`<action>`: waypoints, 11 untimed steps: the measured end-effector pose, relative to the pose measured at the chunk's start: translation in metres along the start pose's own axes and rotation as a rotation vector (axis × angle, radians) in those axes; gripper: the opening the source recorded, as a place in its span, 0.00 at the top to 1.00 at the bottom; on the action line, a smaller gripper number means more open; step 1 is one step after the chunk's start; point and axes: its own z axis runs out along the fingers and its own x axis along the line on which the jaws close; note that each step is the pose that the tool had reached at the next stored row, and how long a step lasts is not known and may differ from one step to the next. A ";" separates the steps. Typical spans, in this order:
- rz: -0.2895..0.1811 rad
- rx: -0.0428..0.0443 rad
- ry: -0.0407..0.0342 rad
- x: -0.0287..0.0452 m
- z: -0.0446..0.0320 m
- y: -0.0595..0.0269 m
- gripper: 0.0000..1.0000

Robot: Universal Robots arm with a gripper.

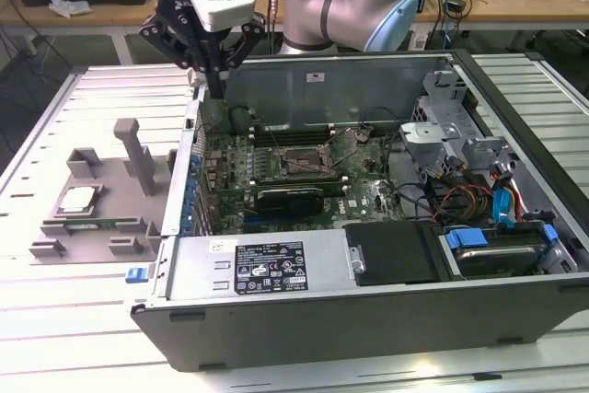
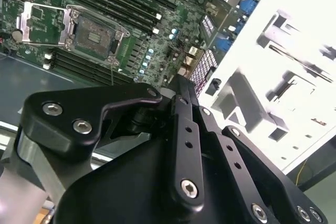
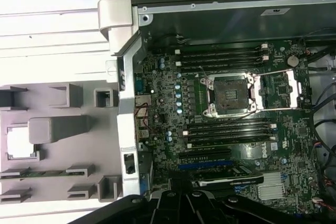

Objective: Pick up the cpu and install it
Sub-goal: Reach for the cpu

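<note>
Slatted metal bench (image 1: 55, 98), open computer case (image 1: 368, 273) on it. Pick step, not yet begun: the cpu (image 1: 78, 198) sits in the grey fixture (image 1: 92, 232) at mid-left of the exterior view, well apart from me. My gripper (image 1: 217, 89) hangs at upper left, over the case's upper-left corner. It points straight down, fingers pressed together, holding nothing. Socket (image 1: 299, 161) on the motherboard (image 1: 363, 192) looks open and bare. My read: the grasp calls for fingers spread and squared over the chip — flat part, little edge to catch.
</note>
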 end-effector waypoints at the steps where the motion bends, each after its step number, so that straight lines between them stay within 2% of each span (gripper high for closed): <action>1: 0.000 -0.0001 0.0000 0.0017 0.0000 -0.0001 0.89; 6: 0.000 -0.0001 0.0000 0.0098 -0.0002 -0.0007 0.89; 11: 0.000 -0.0002 -0.0009 0.0226 -0.0006 -0.0017 0.89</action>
